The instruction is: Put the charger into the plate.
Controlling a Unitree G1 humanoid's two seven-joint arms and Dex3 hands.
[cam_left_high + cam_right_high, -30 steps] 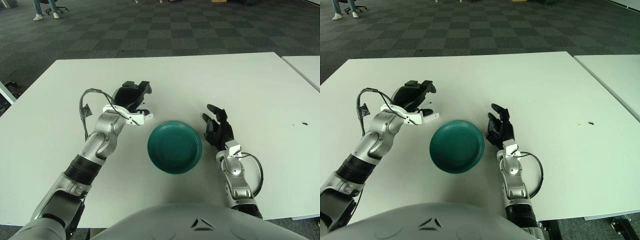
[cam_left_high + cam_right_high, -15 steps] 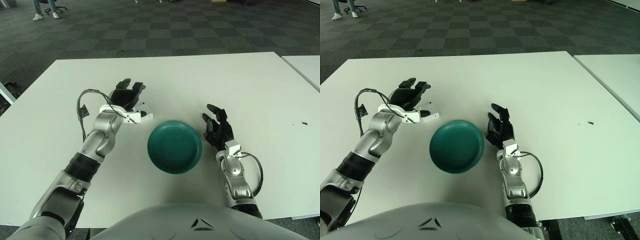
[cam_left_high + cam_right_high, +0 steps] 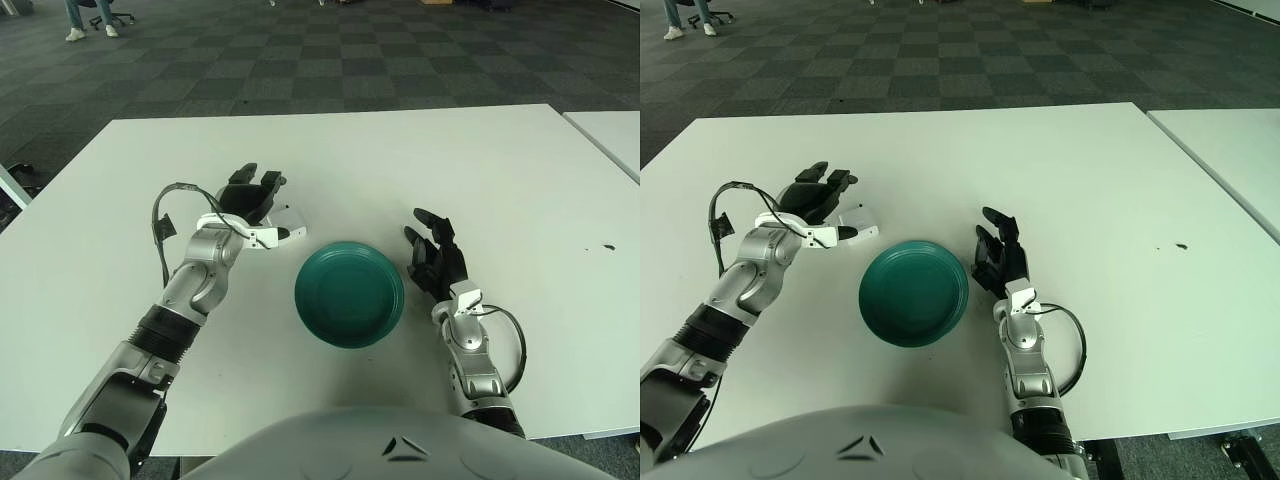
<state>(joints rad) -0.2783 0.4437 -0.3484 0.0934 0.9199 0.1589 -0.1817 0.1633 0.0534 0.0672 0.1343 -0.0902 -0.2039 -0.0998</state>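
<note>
A teal plate [image 3: 349, 293] sits empty at the middle of the white table [image 3: 420, 160]. A small white charger [image 3: 862, 218] lies on the table just up and left of the plate, partly hidden by my left hand. My left hand [image 3: 252, 198] hovers low over the table at the charger's left side, black fingers stretched out and spread, thumb [image 3: 843, 232] near the charger; it holds nothing. My right hand [image 3: 434, 258] hovers over the table just right of the plate, fingers relaxed and empty.
A black cable loop [image 3: 160, 225] hangs off my left wrist. A second white table [image 3: 612, 140] stands at the right edge, across a narrow gap. A small dark mark [image 3: 607, 246] is on the table at far right. Carpeted floor lies beyond the far edge.
My left hand has shifted slightly left, its fingers going from curled to stretched out flat. The charger now shows at its right side. The right hand and plate have not moved.
</note>
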